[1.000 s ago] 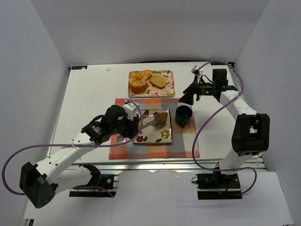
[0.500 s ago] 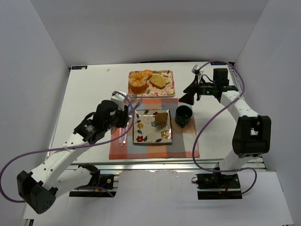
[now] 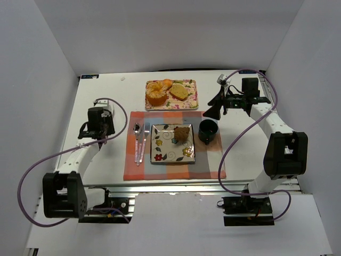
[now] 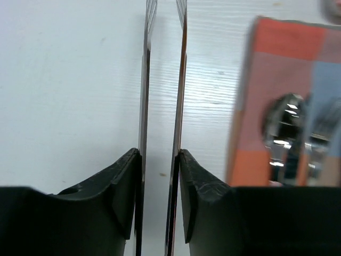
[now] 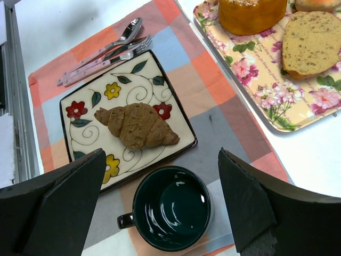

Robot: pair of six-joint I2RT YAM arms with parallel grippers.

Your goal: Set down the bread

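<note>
The bread [image 3: 181,133] [image 5: 137,125] is a small dark-brown, ridged piece lying on the floral square plate [image 3: 162,153] [image 5: 85,133], toward its back right, with nothing touching it. My left gripper [image 3: 99,129] [image 4: 165,21] is far to the left over bare table, beside the placemat's left edge. Its jaws stand almost together with a pair of thin metal tongs between them. My right gripper [image 3: 214,110] [image 5: 160,160] hangs wide open above the dark mug [image 3: 208,130] [image 5: 171,208], empty.
A checked placemat [image 3: 176,168] lies under the plate, the mug and the spoon, knife and fork [image 3: 140,140] [image 5: 101,50]. Behind it a flowered tray [image 3: 192,101] [image 5: 256,90] carries a large golden-orange pastry [image 3: 156,96] and a tan bread slice [image 3: 179,92].
My left arm has pulled back from the plate, swinging left past the cutlery to the bare table. The bread stayed on the plate. The right arm has barely moved.
</note>
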